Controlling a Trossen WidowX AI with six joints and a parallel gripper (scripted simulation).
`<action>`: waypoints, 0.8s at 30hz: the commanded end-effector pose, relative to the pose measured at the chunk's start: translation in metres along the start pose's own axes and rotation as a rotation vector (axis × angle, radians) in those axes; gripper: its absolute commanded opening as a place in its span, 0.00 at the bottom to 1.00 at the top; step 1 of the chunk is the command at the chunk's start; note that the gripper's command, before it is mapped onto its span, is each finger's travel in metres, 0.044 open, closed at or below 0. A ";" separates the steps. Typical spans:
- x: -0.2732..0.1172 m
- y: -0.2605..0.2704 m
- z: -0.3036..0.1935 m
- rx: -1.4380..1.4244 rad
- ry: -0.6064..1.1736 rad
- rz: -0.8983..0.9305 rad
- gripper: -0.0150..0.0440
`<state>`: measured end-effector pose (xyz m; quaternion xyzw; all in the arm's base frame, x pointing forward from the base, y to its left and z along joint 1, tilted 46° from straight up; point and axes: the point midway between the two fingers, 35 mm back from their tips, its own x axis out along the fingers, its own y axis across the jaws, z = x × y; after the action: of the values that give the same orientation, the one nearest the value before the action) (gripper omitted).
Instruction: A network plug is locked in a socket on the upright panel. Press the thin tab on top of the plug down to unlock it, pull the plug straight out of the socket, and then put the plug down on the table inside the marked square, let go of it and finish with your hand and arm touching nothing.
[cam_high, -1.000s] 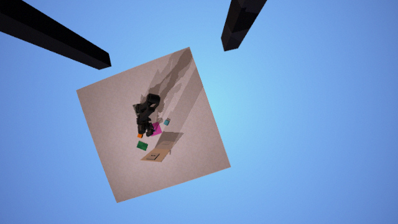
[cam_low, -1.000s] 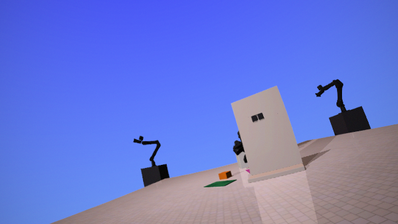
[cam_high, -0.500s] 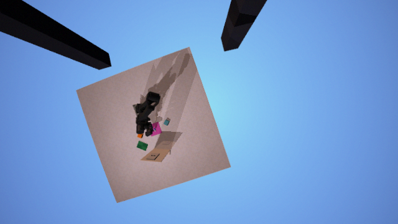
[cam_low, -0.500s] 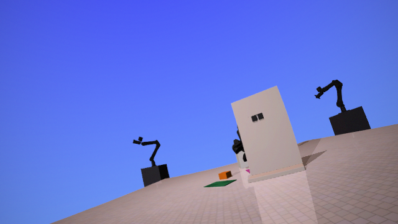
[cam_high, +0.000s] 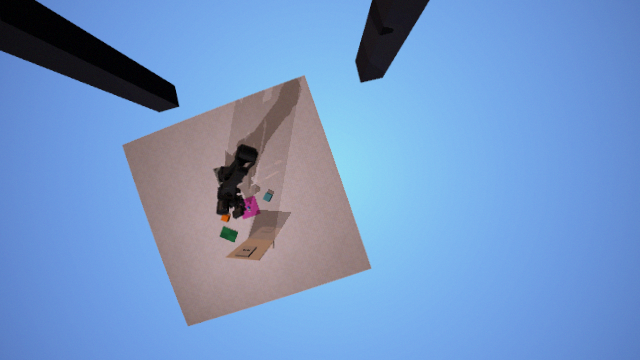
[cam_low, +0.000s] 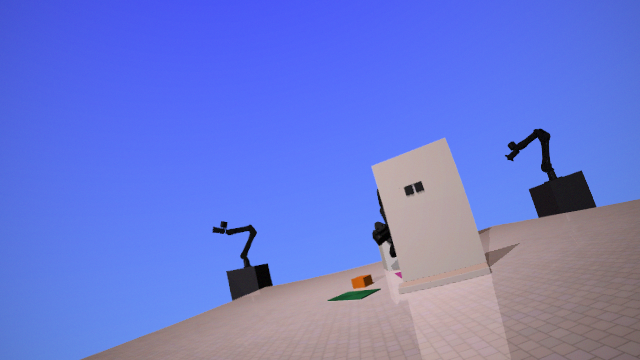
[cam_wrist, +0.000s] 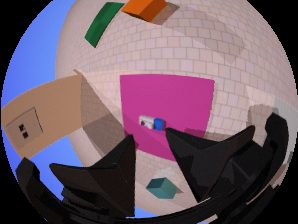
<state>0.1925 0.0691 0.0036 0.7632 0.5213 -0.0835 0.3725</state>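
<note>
Wrist view: parted, empty hand (cam_high: 233, 214) (cam_wrist: 149, 135); magenta square's (cam_high: 251, 208) (cam_low: 398, 274) (cam_wrist: 167, 95) near edge partly hidden.

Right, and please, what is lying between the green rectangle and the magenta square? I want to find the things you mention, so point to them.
In the wrist view, between the green rectangle (cam_wrist: 104, 22) (cam_low: 354, 295) and the magenta square (cam_wrist: 170, 97) there is only bare tiled surface; the orange block (cam_wrist: 145, 8) (cam_low: 361, 281) sits beside that stretch.
</note>
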 end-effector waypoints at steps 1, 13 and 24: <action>-0.003 0.002 -0.001 -0.008 0.004 0.003 0.52; -0.009 0.005 0.001 -0.008 -0.001 0.001 0.52; -0.016 0.010 0.004 -0.008 -0.009 -0.003 0.52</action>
<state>0.1928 0.0558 0.0113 0.7618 0.5212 -0.0882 0.3745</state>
